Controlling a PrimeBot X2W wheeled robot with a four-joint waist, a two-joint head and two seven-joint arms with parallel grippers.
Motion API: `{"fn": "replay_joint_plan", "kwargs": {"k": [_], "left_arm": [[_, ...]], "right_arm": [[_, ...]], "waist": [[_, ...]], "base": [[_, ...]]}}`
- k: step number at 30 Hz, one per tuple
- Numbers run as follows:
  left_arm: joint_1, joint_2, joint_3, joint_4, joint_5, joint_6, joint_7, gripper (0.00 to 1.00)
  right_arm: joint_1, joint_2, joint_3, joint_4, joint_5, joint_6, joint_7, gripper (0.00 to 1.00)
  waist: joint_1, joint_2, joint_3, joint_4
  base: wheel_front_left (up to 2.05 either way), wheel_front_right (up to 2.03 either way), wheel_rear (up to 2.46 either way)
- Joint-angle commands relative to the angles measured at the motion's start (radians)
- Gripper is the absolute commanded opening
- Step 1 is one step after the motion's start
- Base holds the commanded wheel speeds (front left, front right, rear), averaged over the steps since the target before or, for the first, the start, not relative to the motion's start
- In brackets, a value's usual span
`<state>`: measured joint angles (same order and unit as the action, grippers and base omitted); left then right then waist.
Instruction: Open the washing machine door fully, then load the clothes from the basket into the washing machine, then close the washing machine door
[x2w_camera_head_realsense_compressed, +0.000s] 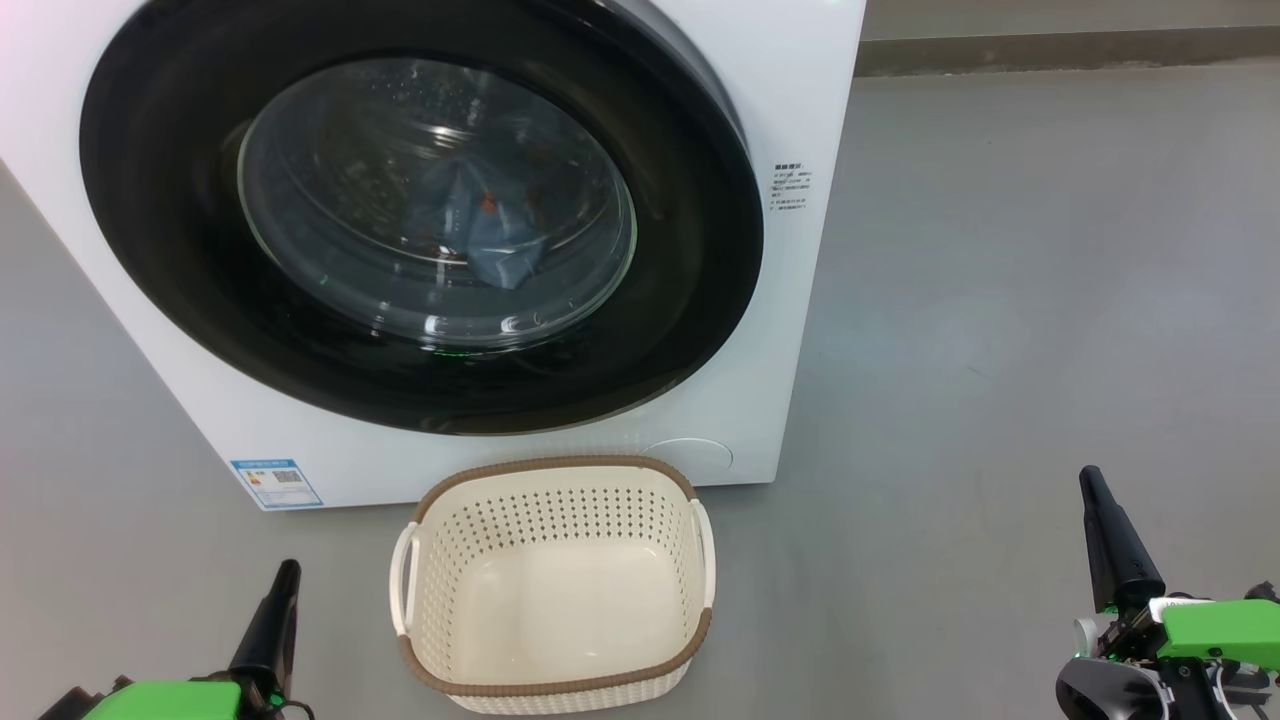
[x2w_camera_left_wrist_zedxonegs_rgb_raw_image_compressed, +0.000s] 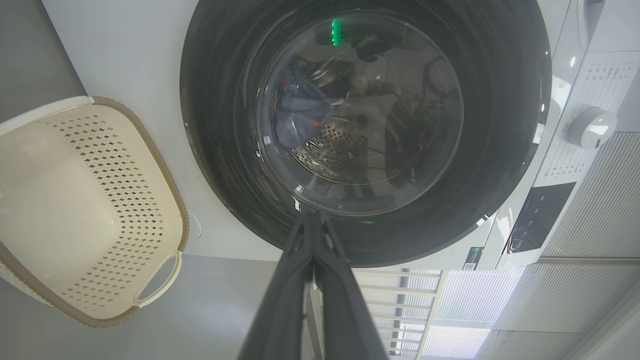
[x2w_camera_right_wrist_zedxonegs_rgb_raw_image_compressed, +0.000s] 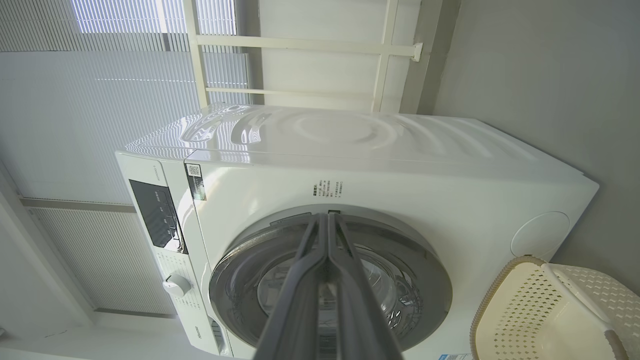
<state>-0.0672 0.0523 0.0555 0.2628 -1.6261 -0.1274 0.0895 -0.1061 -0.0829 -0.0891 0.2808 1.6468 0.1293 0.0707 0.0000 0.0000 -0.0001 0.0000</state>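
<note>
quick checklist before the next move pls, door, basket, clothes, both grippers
1. washing machine door closed against the front: ok
2. door latch caught: cannot tell
3. basket emptied: ok
4. clothes loaded: blue one lies behind the door glass, ok; cream-yellow one, cannot tell
5. left gripper shut, holding nothing, clear of the door: ok
6. right gripper shut, holding nothing, clear of the door: ok
</note>
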Motion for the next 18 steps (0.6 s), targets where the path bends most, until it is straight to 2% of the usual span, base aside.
{"fn": "replay_joint_plan", "kwargs": {"k": [1, 18], "left_arm": [[-0.046, 0.015, 0.036, -0.017, -0.001, 0.001, 0.006, 0.0], [-0.046, 0.014, 0.038, -0.017, 0.0, 0.001, 0.007, 0.0]], "right_arm": [[-0.007, -0.001, 0.02, -0.032, 0.0, 0.001, 0.006, 0.0], [-0.007, 0.0, 0.018, -0.031, -0.002, 0.001, 0.008, 0.0]], "waist": [[0.0, 0.0, 0.0, 0.0], [0.0, 0.0, 0.0, 0.0]], "base": [[0.0, 0.0, 0.0], [0.0, 0.0, 0.0]]}}
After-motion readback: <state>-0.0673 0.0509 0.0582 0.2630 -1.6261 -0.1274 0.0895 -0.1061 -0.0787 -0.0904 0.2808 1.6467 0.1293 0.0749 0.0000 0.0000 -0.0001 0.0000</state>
